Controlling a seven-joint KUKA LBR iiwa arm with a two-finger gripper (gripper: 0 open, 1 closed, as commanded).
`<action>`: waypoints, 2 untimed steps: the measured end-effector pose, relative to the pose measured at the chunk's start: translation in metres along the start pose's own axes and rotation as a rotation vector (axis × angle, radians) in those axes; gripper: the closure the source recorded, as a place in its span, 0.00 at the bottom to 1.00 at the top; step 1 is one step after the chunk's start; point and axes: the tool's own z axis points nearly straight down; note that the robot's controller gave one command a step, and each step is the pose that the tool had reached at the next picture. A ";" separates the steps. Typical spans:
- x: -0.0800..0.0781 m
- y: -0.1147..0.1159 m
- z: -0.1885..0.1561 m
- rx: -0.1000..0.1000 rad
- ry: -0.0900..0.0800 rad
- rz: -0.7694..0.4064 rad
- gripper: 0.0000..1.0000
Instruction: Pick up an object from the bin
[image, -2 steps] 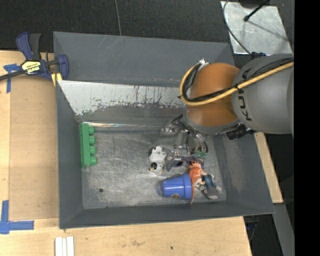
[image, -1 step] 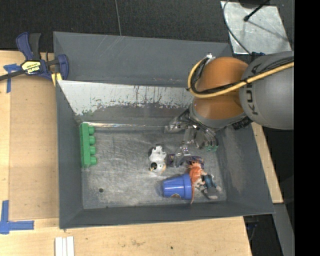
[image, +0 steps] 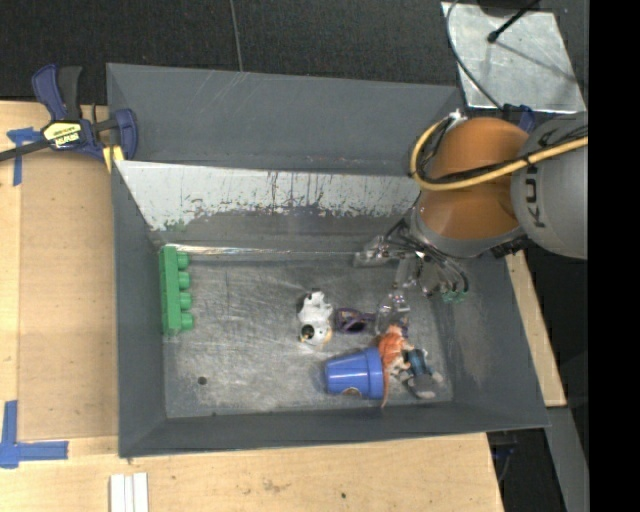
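The arm (image: 548, 195) is being held in from the view's right, the gripper (image: 398, 300) being pointed downward, low.

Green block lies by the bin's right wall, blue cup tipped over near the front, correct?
No. The camera view shows the green block by the left wall of the bin, not the right. The blue cup does lie tipped over near the front.

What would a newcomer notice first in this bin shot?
The arm's orange cover looms over the right side of the grey bin, with the gripper hanging low beneath it. Just under the gripper sits a tight cluster: a blue cup on its side, an orange toy and a small purple piece. A green studded block lies alone along the left wall.
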 end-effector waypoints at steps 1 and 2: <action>-0.008 -0.009 0.039 -0.001 -0.006 0.003 0.00; -0.010 0.005 0.034 0.003 -0.022 -0.004 1.00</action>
